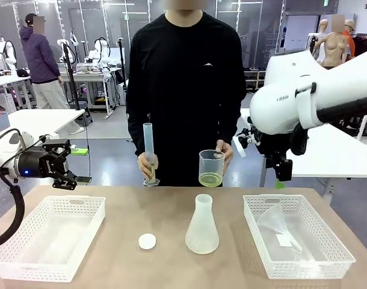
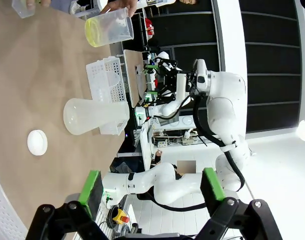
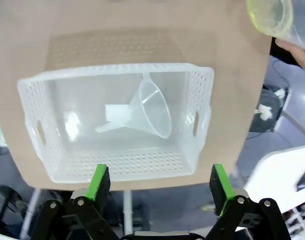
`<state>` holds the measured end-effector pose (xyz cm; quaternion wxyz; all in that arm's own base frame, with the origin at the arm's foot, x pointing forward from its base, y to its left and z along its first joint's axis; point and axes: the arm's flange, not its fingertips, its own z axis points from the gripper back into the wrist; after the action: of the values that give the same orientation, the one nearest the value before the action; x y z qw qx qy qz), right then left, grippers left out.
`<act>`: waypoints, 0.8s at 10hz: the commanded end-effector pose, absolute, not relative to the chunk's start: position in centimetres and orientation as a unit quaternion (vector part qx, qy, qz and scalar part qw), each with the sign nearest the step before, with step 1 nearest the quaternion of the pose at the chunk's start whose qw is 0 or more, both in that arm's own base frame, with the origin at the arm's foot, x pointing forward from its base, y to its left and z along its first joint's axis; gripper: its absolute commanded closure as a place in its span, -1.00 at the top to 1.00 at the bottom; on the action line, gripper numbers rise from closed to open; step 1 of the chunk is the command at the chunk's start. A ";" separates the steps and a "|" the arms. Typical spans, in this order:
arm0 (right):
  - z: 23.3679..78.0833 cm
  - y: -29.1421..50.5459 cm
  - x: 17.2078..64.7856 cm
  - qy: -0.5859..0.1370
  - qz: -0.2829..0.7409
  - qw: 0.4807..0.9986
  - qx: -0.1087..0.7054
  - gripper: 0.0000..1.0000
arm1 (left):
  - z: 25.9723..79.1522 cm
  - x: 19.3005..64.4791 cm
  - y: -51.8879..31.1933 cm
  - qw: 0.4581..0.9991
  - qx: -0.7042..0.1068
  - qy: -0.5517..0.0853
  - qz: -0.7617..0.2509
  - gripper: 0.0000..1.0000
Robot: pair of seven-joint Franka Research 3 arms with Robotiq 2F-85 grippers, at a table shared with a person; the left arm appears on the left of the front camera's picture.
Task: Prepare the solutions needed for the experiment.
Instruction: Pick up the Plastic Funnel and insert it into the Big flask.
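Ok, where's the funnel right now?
In the front view, the clear funnel lies on its side in the white basket on the robot's right, right of the conical flask.

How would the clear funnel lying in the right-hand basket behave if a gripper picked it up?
The funnel looks thin, clear plastic, so probably light and somewhat slippery. It lies on its side in the basket, cone round, so a nudge would likely roll it. Its narrow stem seems the surer grip.
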<state>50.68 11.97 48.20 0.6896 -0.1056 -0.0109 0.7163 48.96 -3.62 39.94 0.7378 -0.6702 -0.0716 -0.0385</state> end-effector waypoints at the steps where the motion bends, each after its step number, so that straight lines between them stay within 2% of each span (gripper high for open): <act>1: 48.5 11.6 50.7 -0.018 0.691 0.718 -0.077 1.00 | 40.1 49.0 -3.7 0.739 -0.669 -0.069 -0.034 1.00; 4: 48.5 11.6 50.7 -0.018 0.691 0.718 -0.077 1.00 | 40.1 49.0 -3.7 0.739 -0.669 -0.069 -0.034 1.00; 5: 48.2 11.5 50.7 -0.014 0.706 0.702 -0.090 1.00 | 40.1 49.0 -3.7 0.739 -0.669 -0.069 -0.034 1.00; 6: 47.3 11.5 52.1 0.026 0.711 0.702 -0.041 1.00 | 40.1 49.0 -3.7 0.739 -0.669 -0.069 -0.034 1.00; 7: 46.2 11.6 52.8 0.049 0.738 0.673 -0.005 1.00 | 40.1 49.0 -3.7 0.739 -0.669 -0.069 -0.034 1.00; 8: 45.1 11.8 53.3 0.073 0.741 0.668 0.018 1.00 | 40.1 49.0 -3.7 0.739 -0.669 -0.069 -0.034 1.00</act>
<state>51.51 11.71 45.06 0.6866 -0.0185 0.0456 0.7254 48.96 -3.62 39.95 0.7378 -0.6701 -0.0716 -0.0385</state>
